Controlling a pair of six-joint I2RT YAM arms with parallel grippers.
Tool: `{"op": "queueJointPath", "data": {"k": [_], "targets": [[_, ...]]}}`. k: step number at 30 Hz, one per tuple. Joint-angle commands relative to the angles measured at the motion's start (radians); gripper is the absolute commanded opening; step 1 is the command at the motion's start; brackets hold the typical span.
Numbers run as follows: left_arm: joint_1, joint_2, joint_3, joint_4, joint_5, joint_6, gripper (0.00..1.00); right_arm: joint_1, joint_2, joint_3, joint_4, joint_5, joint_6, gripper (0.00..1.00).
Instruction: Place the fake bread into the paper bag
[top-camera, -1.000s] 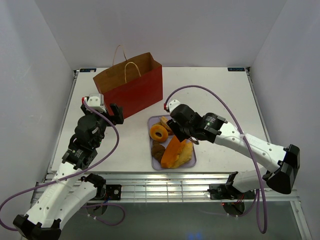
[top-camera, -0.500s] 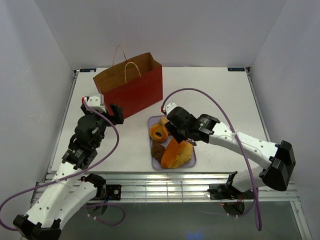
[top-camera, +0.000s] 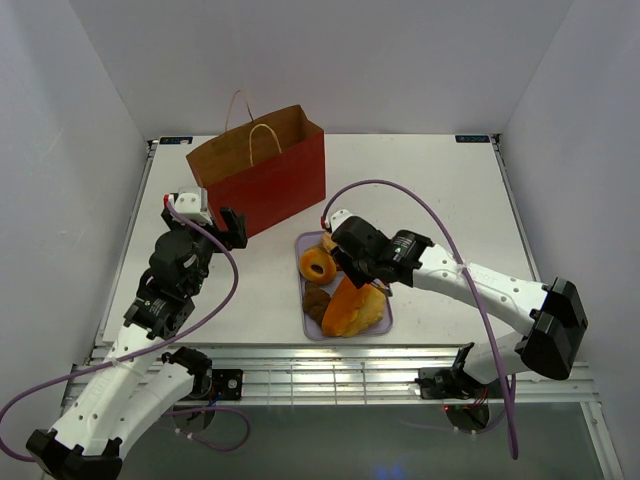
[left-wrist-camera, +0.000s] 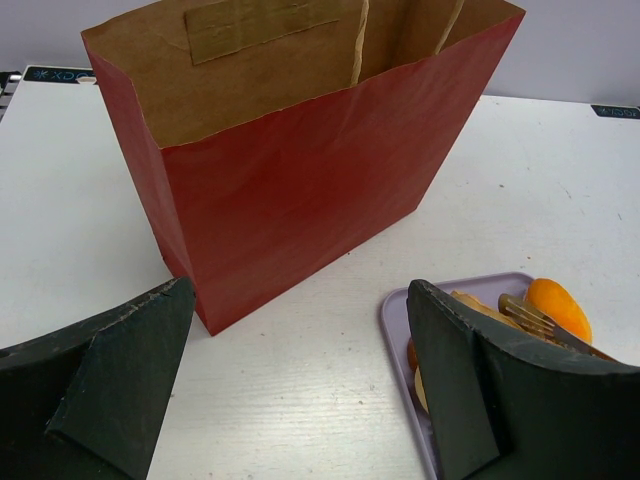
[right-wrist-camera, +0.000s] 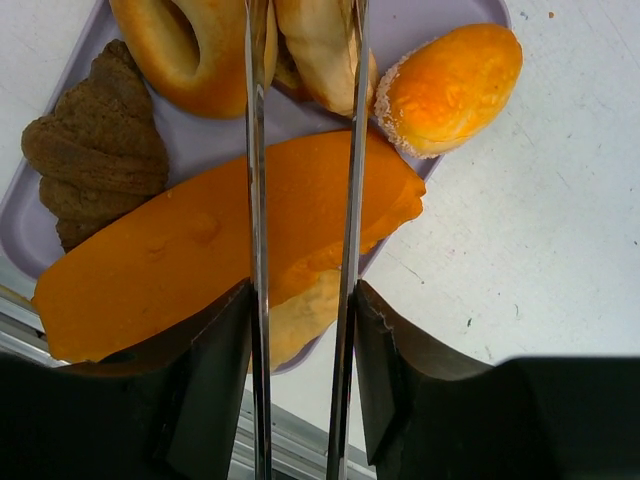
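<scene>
The left gripper (left-wrist-camera: 300, 305) hung wide apart and empty, near the upright paper bag (left-wrist-camera: 300, 180). Right of it, the fake bread (right-wrist-camera: 230, 240) lay piled on the lavender tray (left-wrist-camera: 395, 320) — outside the bag. The right gripper (right-wrist-camera: 300, 300) clamped metal tongs (right-wrist-camera: 257, 150), arms narrow around a pale roll (right-wrist-camera: 318, 50); those smooth blades might let it slip mid-carry.

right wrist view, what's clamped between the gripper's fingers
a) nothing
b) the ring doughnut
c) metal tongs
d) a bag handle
c: two thin blades of the metal tongs run out from between the fingers of the right gripper, passing above the orange loaf.
</scene>
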Motion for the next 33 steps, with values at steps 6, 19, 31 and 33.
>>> {"op": "queueJointPath", "data": {"k": [6,19,31,33], "targets": [[-0.006,-0.011,0.005,-0.007,0.006,0.006,0.98,-0.029,0.0,0.0,0.028,-0.03,0.019,0.42],[-0.006,-0.014,0.005,-0.007,0.0,0.009,0.98,-0.043,-0.007,0.038,0.027,-0.042,0.016,0.25],[-0.006,-0.022,0.002,-0.005,-0.023,0.007,0.98,-0.041,-0.021,0.11,0.027,-0.042,0.022,0.2],[-0.006,-0.026,0.002,-0.004,-0.025,0.009,0.98,-0.043,-0.026,0.115,0.028,-0.039,0.024,0.2]]}}
